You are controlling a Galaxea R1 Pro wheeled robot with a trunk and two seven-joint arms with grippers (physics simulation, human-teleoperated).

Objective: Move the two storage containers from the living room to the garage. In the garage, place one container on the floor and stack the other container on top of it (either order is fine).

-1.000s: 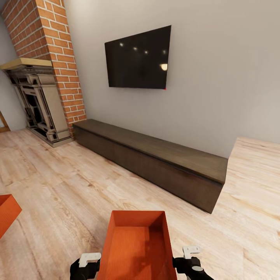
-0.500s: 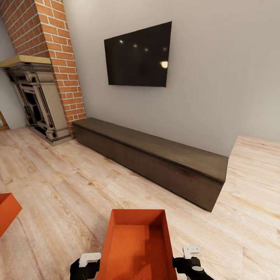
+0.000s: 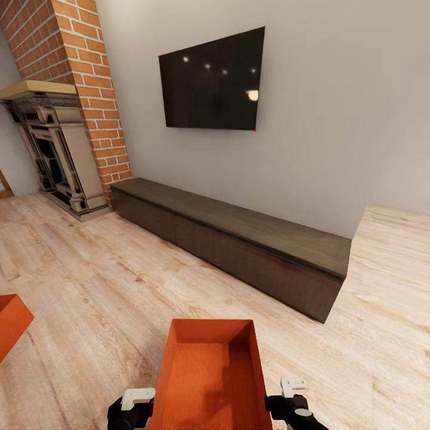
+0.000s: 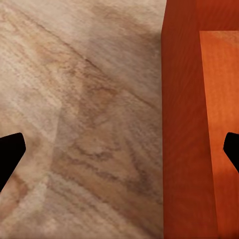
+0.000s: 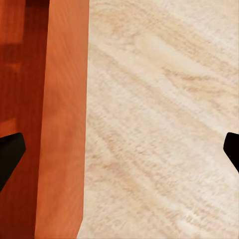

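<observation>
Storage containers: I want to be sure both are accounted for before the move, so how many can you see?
2. One storage container sits between the two grippers at the bottom centre of the head view; the other container is partly cut off at the left edge, on the wood-plank floor.

Even, bright, soft light fills the room. The black TV (image 3: 212, 80) at upper centre mirrors small ceiling spots. Straight edges lean outward toward the frame corners. Both wrist views look coarse and slightly blurred.

Orange tub (image 3: 209, 373) between both arms, second tub (image 3: 9, 322) left, dark cabinet (image 3: 239, 248)
</observation>
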